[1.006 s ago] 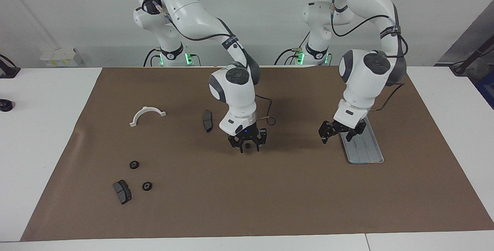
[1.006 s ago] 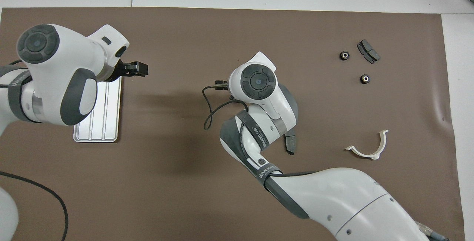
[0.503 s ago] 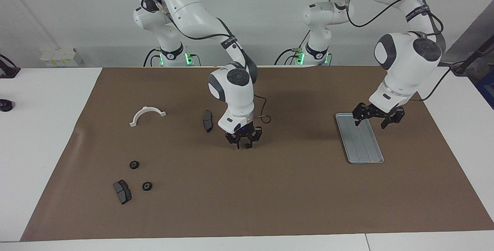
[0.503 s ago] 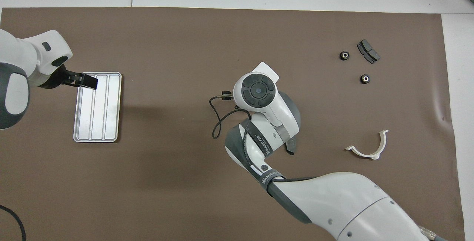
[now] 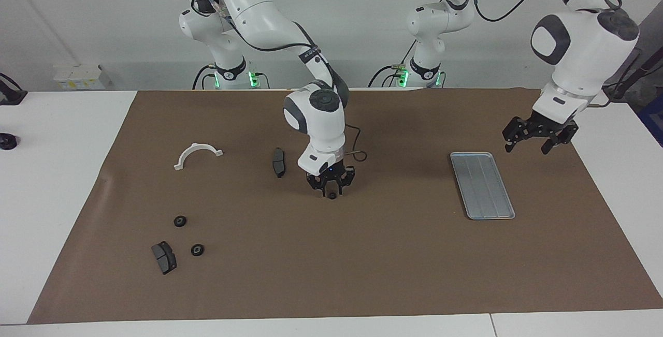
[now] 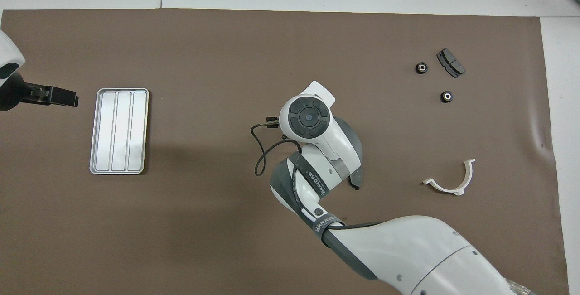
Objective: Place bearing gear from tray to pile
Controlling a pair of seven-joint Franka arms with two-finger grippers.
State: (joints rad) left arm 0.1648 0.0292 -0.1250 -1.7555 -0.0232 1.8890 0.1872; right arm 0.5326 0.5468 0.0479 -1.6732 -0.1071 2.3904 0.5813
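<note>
Moved: left gripper (image 5: 537, 139) has swung up and away from the tray (image 5: 482, 184) toward its own table end; right gripper (image 5: 330, 184) has closed in over a gear (image 5: 331, 195).
Left gripper: fingers spread wide, nothing in them, hanging at about 2 o'clock off the tray in the facing view; this arm is still drawing away.
Right gripper: low over mid-mat, fingers part open around the gear, which lies at mat level, not yet gripped; hidden under the wrist in the overhead view.
Tray: bare, no gear in it, at the left arm's end.
Pile: two gears (image 5: 179, 221) (image 5: 197, 249) at the right arm's end, at about 8 o'clock from the right gripper in the facing view, well apart from it.
Pad (image 5: 163, 257): just beside the pile.
Progress: tray seems cleared; this gear lies midway, not yet grasped.
Left to do: grip the gear, carry it to the pile, release.
</note>
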